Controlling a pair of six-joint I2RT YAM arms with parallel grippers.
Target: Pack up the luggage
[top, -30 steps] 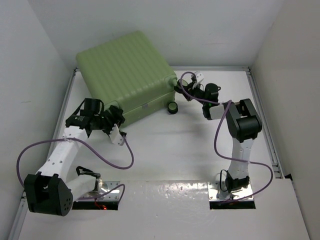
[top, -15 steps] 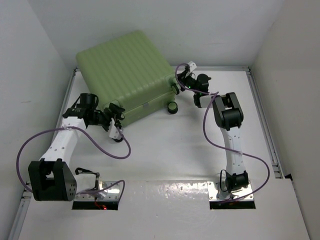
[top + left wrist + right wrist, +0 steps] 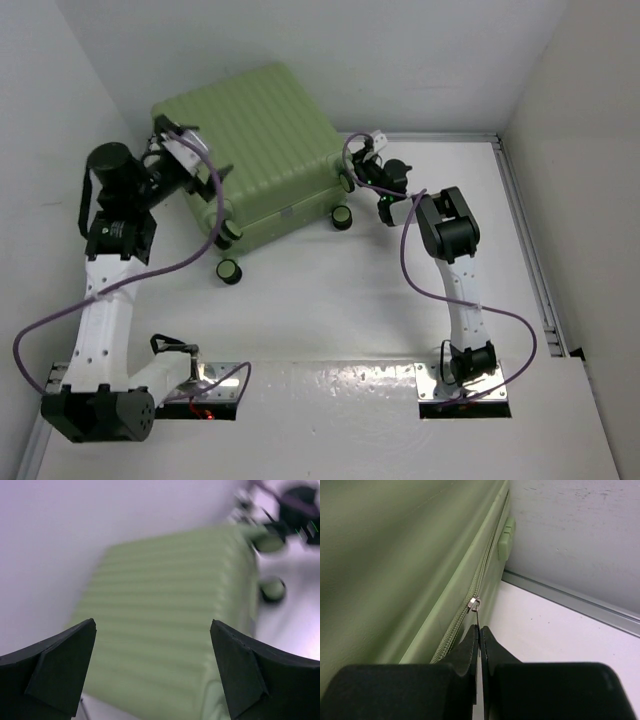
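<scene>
The luggage [image 3: 255, 140] lies at the far left of the counter [image 3: 350, 300], close to the corner of the room, with its ribbed green shell upward. The two halves of the shell are together, and no lining and no loose items can be seen. So I judge that the filling and the folding of the lid are done, and the step in hand is the zip.

The right tool [image 3: 479, 627] is at the right side of the case. Its fingers are pressed together on the small metal zip pull [image 3: 474, 602], which sits on the seam between the two halves. Which part of the seam is already zipped, I cannot tell from these views, so I cannot say how much is left.

The left tool [image 3: 152, 625] hangs over the left part of the shell, its fingers wide apart, with nothing between them and not touching the case. That view is blurred.

Black wheels show at the near left corner and at the right end of the case.

The counter is plain white and a little shiny near the arm bases. White walls [image 3: 420, 60] close it on the left, far and right sides, and a metal rail [image 3: 530, 250] runs along the right edge.
</scene>
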